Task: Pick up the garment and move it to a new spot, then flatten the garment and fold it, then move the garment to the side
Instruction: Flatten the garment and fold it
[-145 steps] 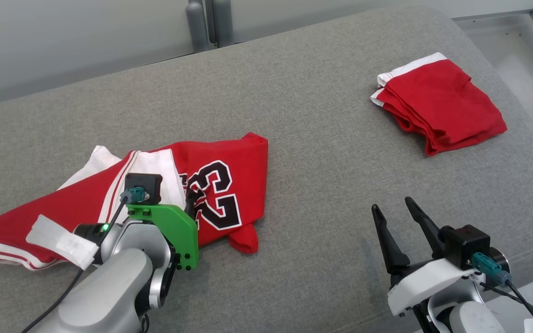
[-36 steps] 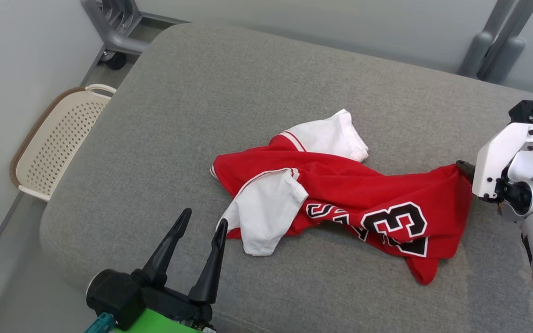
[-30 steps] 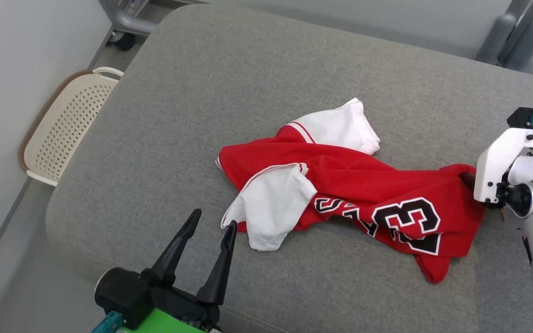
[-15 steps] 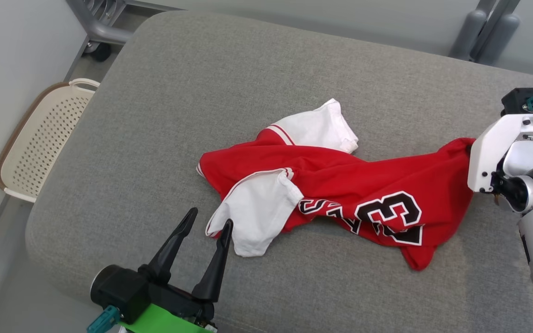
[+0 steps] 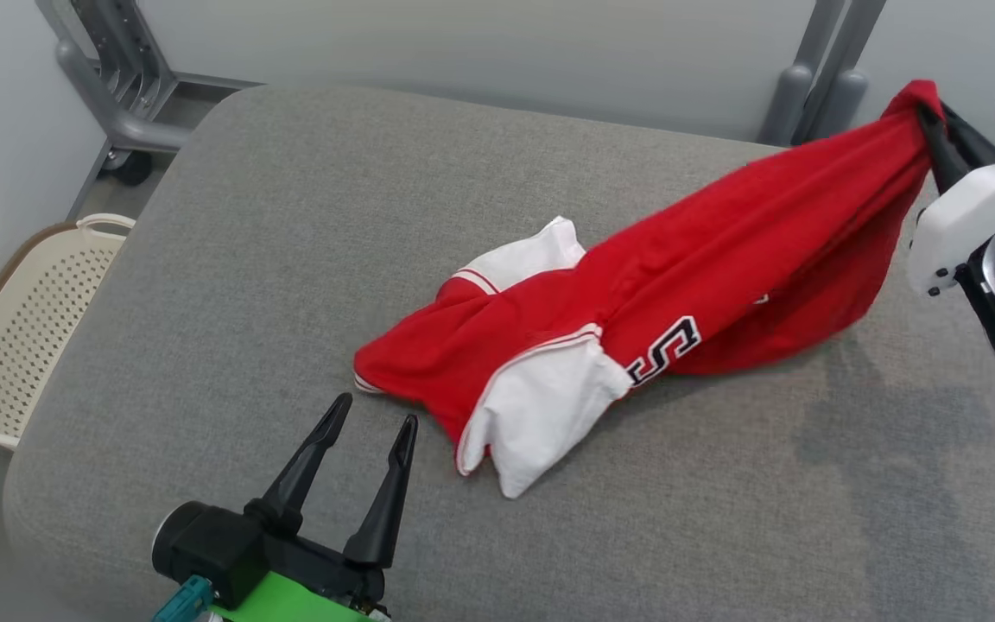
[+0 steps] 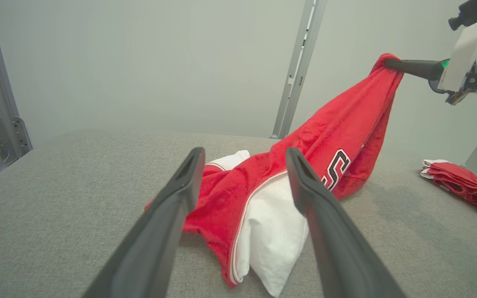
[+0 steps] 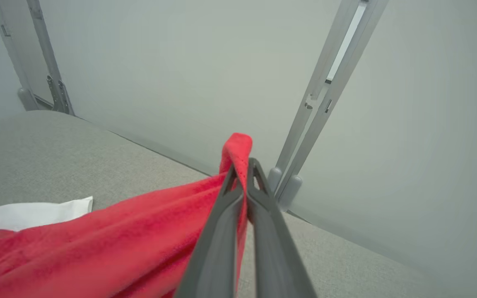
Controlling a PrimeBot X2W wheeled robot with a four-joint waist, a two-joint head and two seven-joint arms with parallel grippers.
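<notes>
Grey upholstered cushion spreads under everything. Near its middle lies the red jersey: the end with the white sleeve rests on the fabric, while the other end rises off the cushion to the upper right, a black-and-white letter showing on the raised part. A cream perforated basket sits on the floor off the cushion's left edge. The right gripper has its fingers closed on the jersey's raised end. The left gripper hovers near the front edge, fingers spread and holding nothing, near the white sleeve. A small folded red garment lies well apart on the right.
</notes>
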